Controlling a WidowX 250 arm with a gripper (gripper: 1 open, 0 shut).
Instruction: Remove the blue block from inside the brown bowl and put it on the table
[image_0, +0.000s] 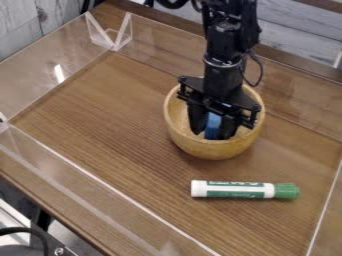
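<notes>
Slippage is the risk: the gripper (217, 125) is closed narrowly on the block (214, 124) inside the bowl (201, 146) at frame centre; a shallow hold could be lost, or the bowl dragged upward.

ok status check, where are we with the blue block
Gripper down inside the brown bowl, shut on the blue block. Block not yet lifted out. Marker lying on the table in front, clear of the bowl.
</notes>
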